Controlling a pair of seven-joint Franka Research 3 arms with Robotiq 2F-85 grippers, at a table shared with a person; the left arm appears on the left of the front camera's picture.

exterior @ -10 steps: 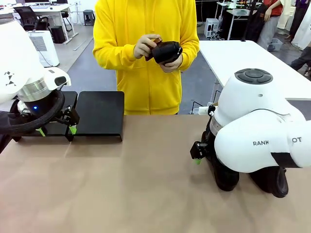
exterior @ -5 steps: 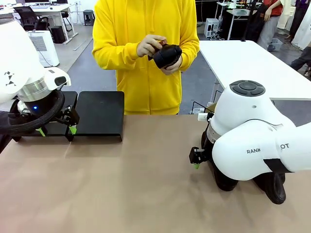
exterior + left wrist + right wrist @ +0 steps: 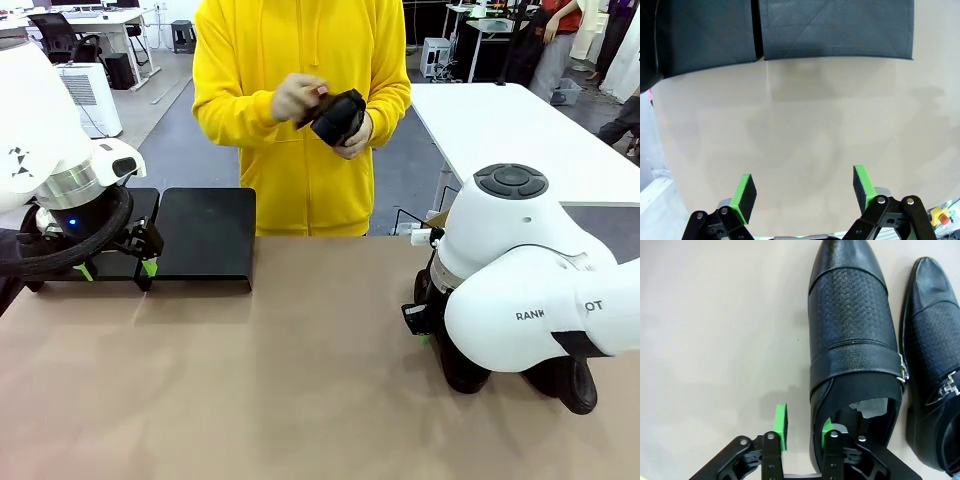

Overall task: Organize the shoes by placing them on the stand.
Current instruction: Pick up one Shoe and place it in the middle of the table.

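Observation:
Two black shoes (image 3: pixel 465 370) (image 3: pixel 572 378) stand on the table at the right, mostly hidden under my right arm. In the right wrist view the nearer shoe (image 3: pixel 850 325) points away, with white paper in its opening, and the second shoe (image 3: pixel 935 355) lies beside it. My right gripper (image 3: pixel 804 432) (image 3: pixel 422 335) straddles the nearer shoe's side wall, one finger inside the opening and one outside. A gap still shows at the outer pad. My left gripper (image 3: pixel 118 268) (image 3: pixel 804 189) hangs open and empty in front of the black stand (image 3: pixel 205 235) (image 3: pixel 835 30). The person holds a third shoe (image 3: pixel 340 112).
A person in a yellow hoodie (image 3: pixel 300 150) stands at the far edge, both hands on the held shoe, with something reddish-brown (image 3: pixel 322 90) against it. A white table (image 3: pixel 500 125) stands behind at the right. Bare brown tabletop (image 3: pixel 280 380) stretches between my arms.
My right gripper's jaws have narrowed around the shoe's side wall and the arm has shifted slightly right. The person has turned the held shoe. The left arm has not moved.

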